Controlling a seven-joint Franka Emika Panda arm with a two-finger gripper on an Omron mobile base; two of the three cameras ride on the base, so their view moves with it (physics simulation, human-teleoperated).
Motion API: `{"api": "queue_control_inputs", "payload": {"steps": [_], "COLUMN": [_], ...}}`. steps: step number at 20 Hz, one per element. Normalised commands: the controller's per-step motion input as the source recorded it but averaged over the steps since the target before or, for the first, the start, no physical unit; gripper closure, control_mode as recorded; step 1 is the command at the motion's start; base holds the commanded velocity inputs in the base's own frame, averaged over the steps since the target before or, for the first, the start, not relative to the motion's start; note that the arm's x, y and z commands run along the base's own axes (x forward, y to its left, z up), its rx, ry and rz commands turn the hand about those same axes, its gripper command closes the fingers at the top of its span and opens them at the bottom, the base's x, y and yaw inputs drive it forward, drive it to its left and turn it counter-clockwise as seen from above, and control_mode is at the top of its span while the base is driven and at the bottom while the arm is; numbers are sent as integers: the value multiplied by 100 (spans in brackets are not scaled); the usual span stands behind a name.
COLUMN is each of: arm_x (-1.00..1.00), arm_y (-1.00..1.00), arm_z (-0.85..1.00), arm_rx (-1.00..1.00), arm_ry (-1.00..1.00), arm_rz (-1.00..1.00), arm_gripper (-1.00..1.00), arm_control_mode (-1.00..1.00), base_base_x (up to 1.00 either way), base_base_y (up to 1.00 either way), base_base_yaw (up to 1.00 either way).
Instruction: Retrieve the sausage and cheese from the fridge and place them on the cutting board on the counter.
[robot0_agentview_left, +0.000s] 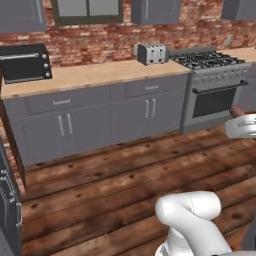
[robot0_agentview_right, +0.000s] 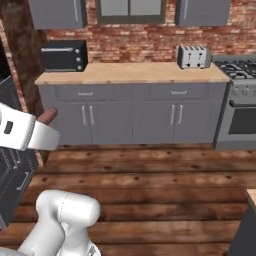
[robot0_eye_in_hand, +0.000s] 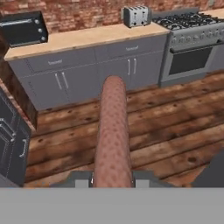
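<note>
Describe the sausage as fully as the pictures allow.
The sausage is a long, straight, reddish-brown cylinder with a finely speckled skin and a rounded far end. In the hand view it stands out lengthwise from the gripper, whose fingers are shut on its near end. It is held in the air above the wooden floor and points toward the grey cupboard fronts. In both base views its tip pokes out past the white hand.

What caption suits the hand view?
Gripper carrying a sausage toward the counter, toaster and stove ahead.
</note>
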Motion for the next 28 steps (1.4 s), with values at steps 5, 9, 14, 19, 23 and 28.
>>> {"api": "queue_control_inputs", "payload": {"steps": [5, 9, 14, 19, 23, 28], "arm_x": [0, 0, 0, 0, 0, 0], "arm_y": [0, 0, 0, 0, 0, 0], "arm_z": [0, 0, 0, 0, 0, 0], "arm_rx": [0, 0, 0, 0, 0, 0], "arm_ry": [0, 0, 0, 0, 0, 0], "arm_rz": [0, 0, 0, 0, 0, 0], "arm_gripper": [100, 100, 100, 100, 100, 100], "arm_control_mode": [100, 100, 100, 100, 100, 100], "base_base_x": [100, 40, 0, 0, 82, 100], "base_base_y": [-21, -20, 0, 0, 65, 92], "base_base_yaw": [-19, -71, -100, -99, -60, -31]}}
